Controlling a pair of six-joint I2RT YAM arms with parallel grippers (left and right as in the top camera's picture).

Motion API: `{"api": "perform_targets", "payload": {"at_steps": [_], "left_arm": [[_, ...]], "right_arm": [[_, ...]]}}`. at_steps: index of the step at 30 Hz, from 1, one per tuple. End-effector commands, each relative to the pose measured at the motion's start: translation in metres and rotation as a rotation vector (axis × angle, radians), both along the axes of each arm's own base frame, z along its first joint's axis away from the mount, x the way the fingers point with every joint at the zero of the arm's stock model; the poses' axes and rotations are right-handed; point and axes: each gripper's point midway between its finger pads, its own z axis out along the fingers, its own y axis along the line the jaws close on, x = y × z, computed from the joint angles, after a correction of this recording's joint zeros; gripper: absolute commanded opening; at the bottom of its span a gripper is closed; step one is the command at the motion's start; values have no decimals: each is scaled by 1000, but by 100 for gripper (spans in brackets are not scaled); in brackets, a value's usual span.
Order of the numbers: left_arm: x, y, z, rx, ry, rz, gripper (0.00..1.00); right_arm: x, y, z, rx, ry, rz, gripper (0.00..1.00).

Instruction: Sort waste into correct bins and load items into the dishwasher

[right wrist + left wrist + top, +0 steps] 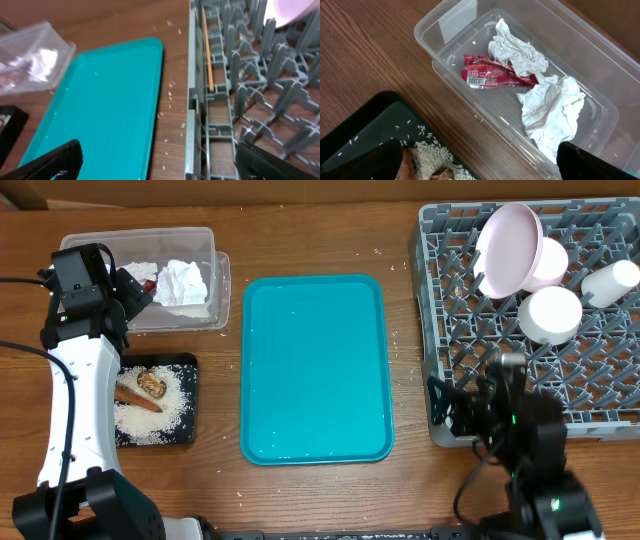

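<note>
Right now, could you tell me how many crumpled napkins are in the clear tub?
2: one napkin touching the red wrapper's upper side, the other napkin over its right end.

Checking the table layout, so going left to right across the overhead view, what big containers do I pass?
Clear tub → teal tray → grey dish rack. The black tray shares the tub's stretch, so it is left out.

Bright even light, soft shadows, right wrist view blurred
</note>
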Motion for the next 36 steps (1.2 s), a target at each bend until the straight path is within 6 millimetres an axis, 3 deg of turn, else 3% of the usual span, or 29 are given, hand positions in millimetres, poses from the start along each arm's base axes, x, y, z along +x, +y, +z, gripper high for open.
{"api": "perform_targets", "payload": {"at_steps": [1, 7, 23, 36], "left_arm": [[2, 0, -1, -10, -6, 12, 100], [2, 0, -1, -10, -6, 12, 100], [2, 0, -1, -10, -6, 12, 100], [2, 0, -1, -10, -6, 12, 100]], "right_arm": [[-8, -3, -2, 18, -99, -2, 100], [-14, -15, 0, 27, -252, -55, 100], [-7, -36, 4, 47, -506, -149, 100], [-4, -58, 0, -33, -503, -234, 100]]}}
